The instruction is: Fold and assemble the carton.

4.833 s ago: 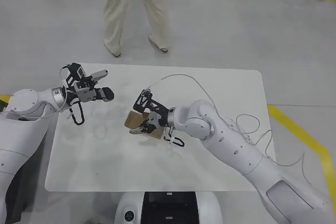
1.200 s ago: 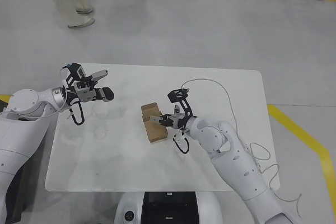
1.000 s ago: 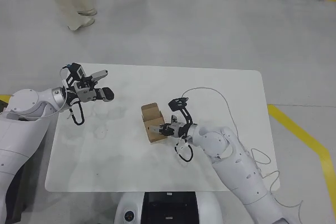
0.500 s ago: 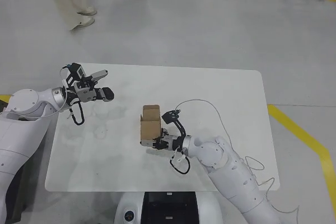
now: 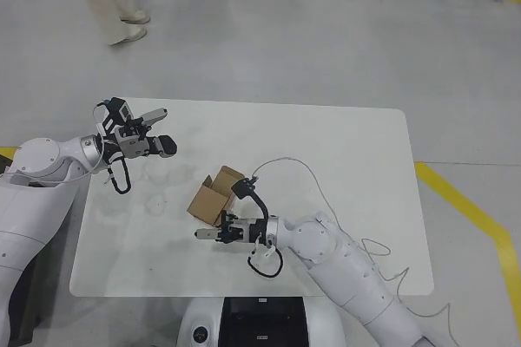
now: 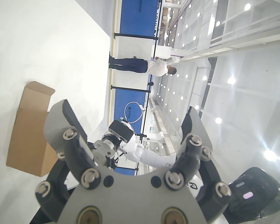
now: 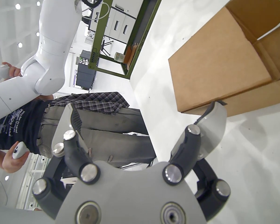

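Just ahead of the right hand (image 5: 210, 232), which stands wide close to one corner, the carton (image 5: 213, 198) lies on the tabletop (image 5: 347, 156); it looks light and easily dented, so I would grip a folded edge, not a flap.

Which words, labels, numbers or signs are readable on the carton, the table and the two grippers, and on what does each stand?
Carton: no print on the visible faces.
Table: none.
Left gripper, right gripper: none.
Blue wall panels behind: white brand lettering, left unquoted.
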`<action>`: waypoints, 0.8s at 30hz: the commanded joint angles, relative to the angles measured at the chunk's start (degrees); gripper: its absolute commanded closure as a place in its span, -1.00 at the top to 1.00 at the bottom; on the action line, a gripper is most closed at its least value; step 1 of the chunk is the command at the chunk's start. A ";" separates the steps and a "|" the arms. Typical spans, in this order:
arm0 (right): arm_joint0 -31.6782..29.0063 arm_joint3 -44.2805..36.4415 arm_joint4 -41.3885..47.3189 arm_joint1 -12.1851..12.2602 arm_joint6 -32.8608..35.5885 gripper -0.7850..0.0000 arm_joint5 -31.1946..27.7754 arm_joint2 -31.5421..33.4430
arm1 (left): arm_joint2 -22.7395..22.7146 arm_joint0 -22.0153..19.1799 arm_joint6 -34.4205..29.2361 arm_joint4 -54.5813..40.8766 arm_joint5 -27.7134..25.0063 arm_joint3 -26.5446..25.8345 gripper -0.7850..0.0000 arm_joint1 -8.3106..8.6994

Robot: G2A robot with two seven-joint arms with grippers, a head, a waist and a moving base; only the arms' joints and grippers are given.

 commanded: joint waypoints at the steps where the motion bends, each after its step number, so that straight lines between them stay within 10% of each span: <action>1: 0.86 0.37 -2.24 0.14 -1.23 1.00 -0.21 0.48 | 0.00 0.00 0.00 0.00 0.00 0.00 1.00 0.00; 10: 5.26 0.94 -13.71 0.74 -6.53 1.00 -0.17 2.47 | 0.00 0.00 0.00 0.00 0.00 0.00 1.00 0.00; 24: 17.89 13.96 -7.59 -3.56 -6.28 1.00 -2.82 -5.11 | 0.00 0.00 0.00 0.00 0.00 0.00 1.00 0.00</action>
